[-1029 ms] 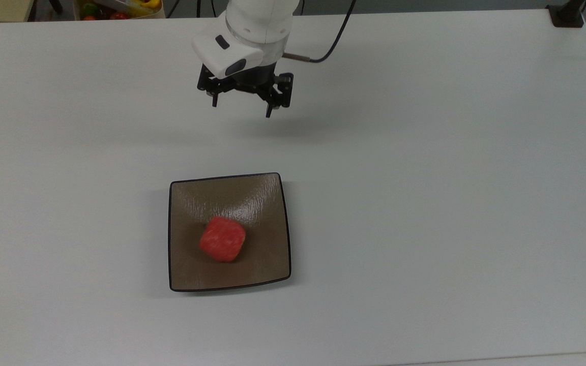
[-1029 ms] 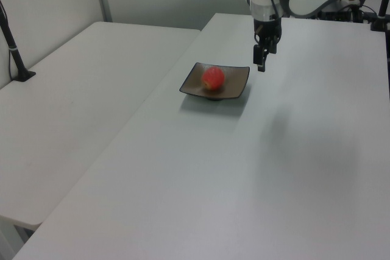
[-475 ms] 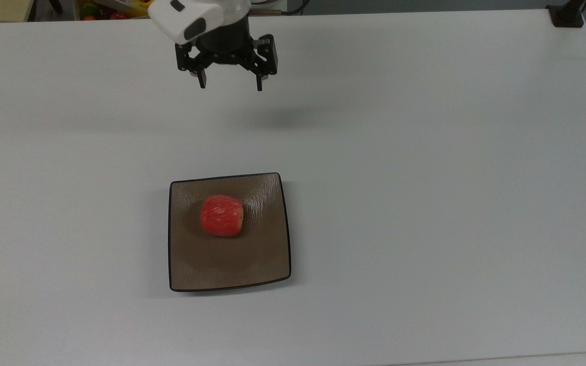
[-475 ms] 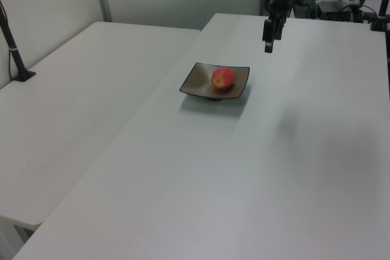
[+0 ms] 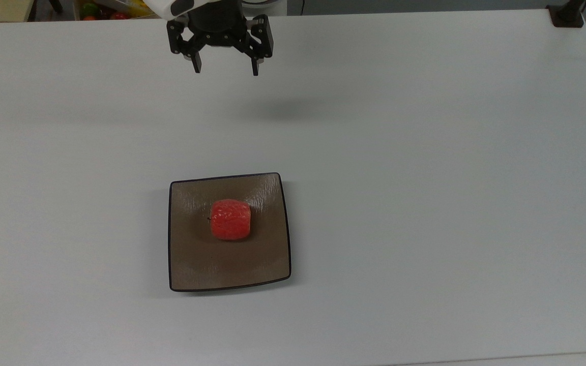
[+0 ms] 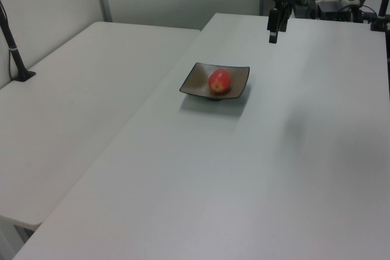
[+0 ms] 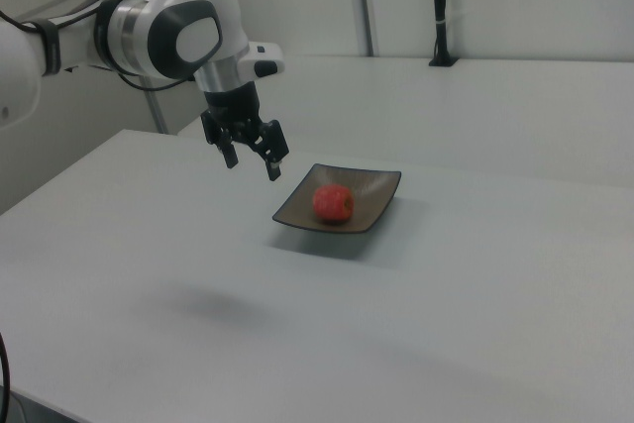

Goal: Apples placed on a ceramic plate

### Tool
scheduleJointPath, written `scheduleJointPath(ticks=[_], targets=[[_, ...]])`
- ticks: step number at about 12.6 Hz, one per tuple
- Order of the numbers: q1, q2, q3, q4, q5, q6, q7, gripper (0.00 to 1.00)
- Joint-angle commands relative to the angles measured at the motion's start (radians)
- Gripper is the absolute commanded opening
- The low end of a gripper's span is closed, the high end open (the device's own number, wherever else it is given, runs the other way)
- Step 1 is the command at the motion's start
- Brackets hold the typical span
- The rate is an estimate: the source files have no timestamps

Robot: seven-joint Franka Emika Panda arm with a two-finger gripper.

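A small red apple (image 5: 230,219) with pale streaks lies near the middle of the square brown ceramic plate (image 5: 191,269) on the white table. It appears again as the apple (image 6: 220,81) on the plate (image 6: 195,79) in the left view, and as the apple (image 7: 334,203) on the plate (image 7: 376,188) in the right view. My gripper (image 5: 226,69) hangs open and holds nothing, high above the table and well away from the plate toward the top view's upper edge. The same gripper (image 6: 272,36) (image 7: 252,165) is seen from both sides.
A second white table (image 6: 73,101) adjoins at the left view's left, with a black post (image 6: 15,59) standing on it. A bin of colourful items (image 5: 115,9) sits beyond the table's far edge. A black clamp (image 5: 566,15) stands at the top view's upper right corner.
The gripper rose and drew back from the plate toward the top view's upper edge, staying open. The apple rolled on the plate and now rests near its middle.
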Motion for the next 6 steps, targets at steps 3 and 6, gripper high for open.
scheduleJointPath(ticks=[3, 6], targets=[[0.027, -0.045, -0.029, -0.029, 0.0, -0.019, -0.029, 1.0], [0.034, -0.045, -0.029, -0.034, -0.046, -0.032, -0.019, 1.0]])
